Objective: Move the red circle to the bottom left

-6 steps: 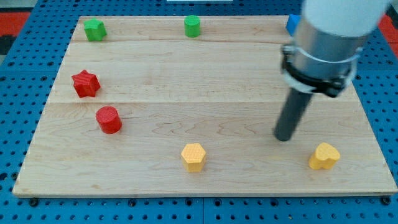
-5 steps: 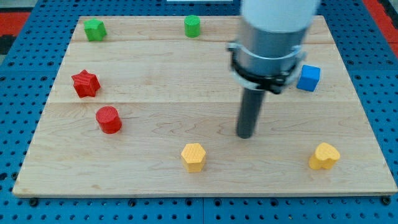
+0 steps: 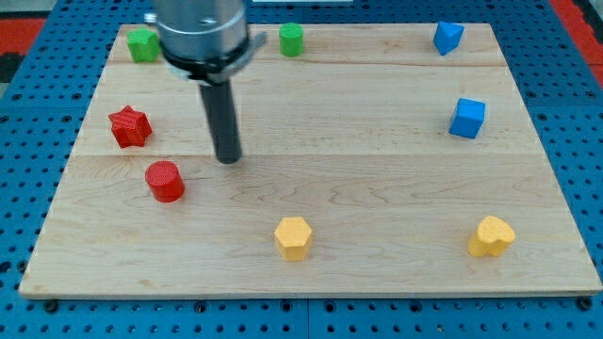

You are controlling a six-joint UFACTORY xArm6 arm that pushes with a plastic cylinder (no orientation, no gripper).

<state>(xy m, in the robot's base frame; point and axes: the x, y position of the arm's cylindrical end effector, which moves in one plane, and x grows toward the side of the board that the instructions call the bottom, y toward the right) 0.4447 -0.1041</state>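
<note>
The red circle (image 3: 165, 181) is a short red cylinder on the wooden board (image 3: 377, 188), left of the middle and below the red star (image 3: 129, 126). My tip (image 3: 227, 158) rests on the board just right of and slightly above the red circle, about a block's width away and not touching it. The rod rises from it to the silver arm at the view's top.
A green block (image 3: 143, 44) and a green cylinder (image 3: 291, 40) sit along the top edge. A blue block (image 3: 447, 37) is at the top right, a blue cube (image 3: 467, 118) at the right. A yellow hexagon (image 3: 293, 237) and a yellow heart (image 3: 493, 235) lie near the bottom.
My tip has swept from the right half of the board to the left and slightly upward, ending beside the red circle. No block has moved.
</note>
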